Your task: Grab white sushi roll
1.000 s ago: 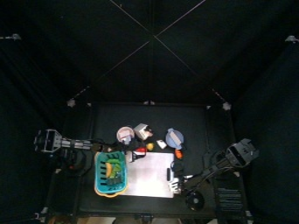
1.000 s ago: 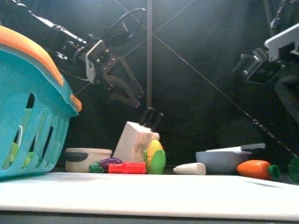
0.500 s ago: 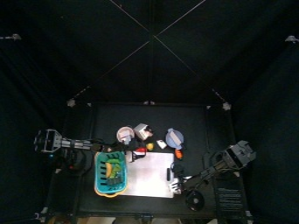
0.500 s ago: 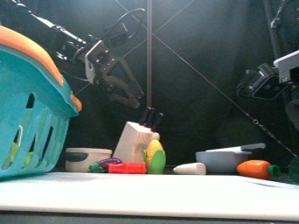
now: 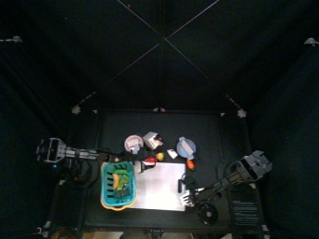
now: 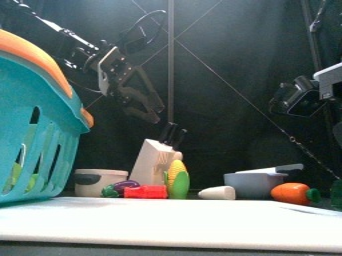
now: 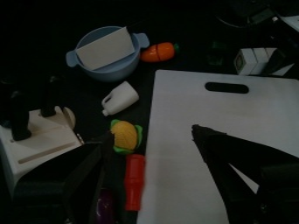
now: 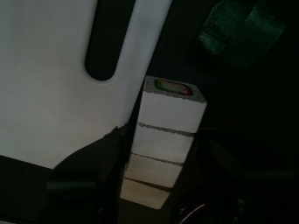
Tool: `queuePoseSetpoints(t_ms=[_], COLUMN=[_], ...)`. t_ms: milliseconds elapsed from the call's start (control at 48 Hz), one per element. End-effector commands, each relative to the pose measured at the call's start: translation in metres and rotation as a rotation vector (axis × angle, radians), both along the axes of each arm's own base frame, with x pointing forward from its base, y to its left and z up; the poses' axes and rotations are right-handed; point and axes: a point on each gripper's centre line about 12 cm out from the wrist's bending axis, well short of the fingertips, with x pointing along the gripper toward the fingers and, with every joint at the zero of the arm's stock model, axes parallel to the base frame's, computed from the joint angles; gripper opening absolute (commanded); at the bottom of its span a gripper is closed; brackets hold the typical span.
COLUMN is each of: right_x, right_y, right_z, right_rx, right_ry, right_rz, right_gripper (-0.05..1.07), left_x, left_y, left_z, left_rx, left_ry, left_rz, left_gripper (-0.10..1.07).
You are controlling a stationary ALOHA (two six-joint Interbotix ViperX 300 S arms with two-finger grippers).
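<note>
While white sushi roll (image 8: pixel 167 129) touches board edge (image 8: pixel 70 105) | fingers straddling

Pen dim throughout; black curtains (image 5: pixel 159 56) swallow most light. White cutting board (image 7: pixel 222 131) is the brightest surface, lit from above, mildly glaring in the top view. Front view: teal basket (image 6: pixel 34 130) close and soft, out of focus. Left wrist view grainy, jaws in dark silhouette.
</note>
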Motion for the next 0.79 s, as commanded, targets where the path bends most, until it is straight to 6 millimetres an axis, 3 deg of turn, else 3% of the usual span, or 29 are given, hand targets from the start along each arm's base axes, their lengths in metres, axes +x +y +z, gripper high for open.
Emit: queuePoseSetpoints(t_ms=[0,229,417,771], right_x=[0.005,0.006,0.005,0.01], right_y=[0.002,-0.001,-0.006,-0.003], right_z=[0.014,0.032,0.048,0.056], right_rx=[0.017,0.007,-0.009,-0.003], right_ry=[-0.038,-0.057,-0.082,-0.103], right_rz=[0.001,0.0,-0.004,0.009], right_gripper=[0.76,0.65,0.65,0.65], left_x=[0.002,0.001,0.0,-0.005], left_y=[0.001,0.002,0.001,0.003], left_z=[0.008,0.01,0.009,0.009], left_rx=[0.008,0.009,0.01,0.01], left_ry=[-0.023,-0.03,-0.029,-0.029], left_rz=[0.003,0.006,0.004,0.01], left_gripper=[1.03,1.03,1.03,1.03])
